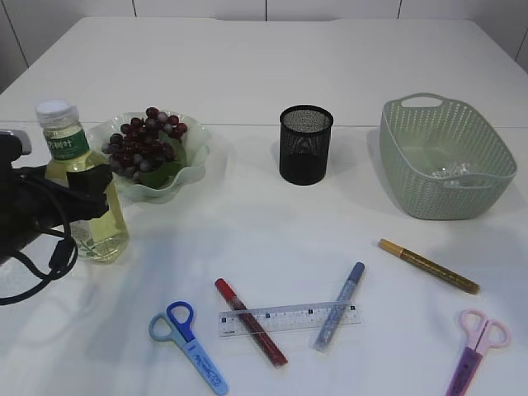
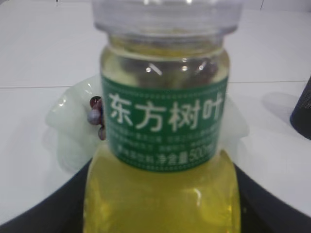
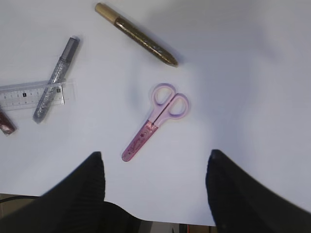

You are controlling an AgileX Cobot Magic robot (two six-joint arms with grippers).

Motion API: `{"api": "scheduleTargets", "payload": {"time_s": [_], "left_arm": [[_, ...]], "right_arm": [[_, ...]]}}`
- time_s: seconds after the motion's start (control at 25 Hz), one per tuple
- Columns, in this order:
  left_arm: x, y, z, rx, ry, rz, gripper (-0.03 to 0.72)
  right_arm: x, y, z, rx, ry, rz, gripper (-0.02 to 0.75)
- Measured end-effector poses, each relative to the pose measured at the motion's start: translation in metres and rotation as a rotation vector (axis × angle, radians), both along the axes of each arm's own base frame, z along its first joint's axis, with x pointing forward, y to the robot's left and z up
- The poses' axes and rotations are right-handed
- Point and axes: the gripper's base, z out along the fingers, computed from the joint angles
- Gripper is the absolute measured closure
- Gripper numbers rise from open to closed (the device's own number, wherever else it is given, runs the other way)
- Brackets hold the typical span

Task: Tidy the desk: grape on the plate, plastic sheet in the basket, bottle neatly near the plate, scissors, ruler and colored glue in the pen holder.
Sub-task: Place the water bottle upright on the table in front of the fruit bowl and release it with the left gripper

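Bare table between pen holder (image 1: 306, 144) and basket (image 1: 446, 157), ruler (image 1: 289, 319) — glue sticks crossing it — clutters front

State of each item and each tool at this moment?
bottle: upright, capped, left tool around it
grapes: on plate
plastic sheet: in basket
pen holder: upright, nothing visible inside
ruler, glue pens, both scissors: flat on table
right tool: open, empty, above pink scissors

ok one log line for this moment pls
left fingers: around bottle | right fingers: open above pink scissors | grapes: on plate
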Motion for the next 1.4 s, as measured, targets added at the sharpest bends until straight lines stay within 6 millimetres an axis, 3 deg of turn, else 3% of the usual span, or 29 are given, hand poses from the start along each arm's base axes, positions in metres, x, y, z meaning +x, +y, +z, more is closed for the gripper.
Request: {"api": "scheduleTargets", "payload": {"time_s": [0.32,0.8,0.92,1.12,1.4], "left_arm": [[0.016,-0.006,-0.012,0.009,-0.007,-0.026,0.236],[0.016,-0.008,-0.015,0.015,-0.020,-0.052,0.235],[0.016,-0.009,-0.015,0.019,-0.021,-0.067,0.196],[0.016,-0.010,-0.013,0.018,-0.032,-0.072,0.067],[0.017,-0.010,-0.009,0.013,-0.055,-0.072,0.053]], "right_arm": [[0.000,0.000,0.000,-0.001,0.000,0.002,0.226],[0.000,0.000,0.000,-0.001,-0.001,0.004,0.226],[0.000,0.000,0.000,-0.001,-0.001,0.004,0.226],[0.000,0.000,0.000,-0.001,-0.001,0.004,0.226],[0.000,0.000,0.000,-0.001,-0.001,0.004,0.226]]}}
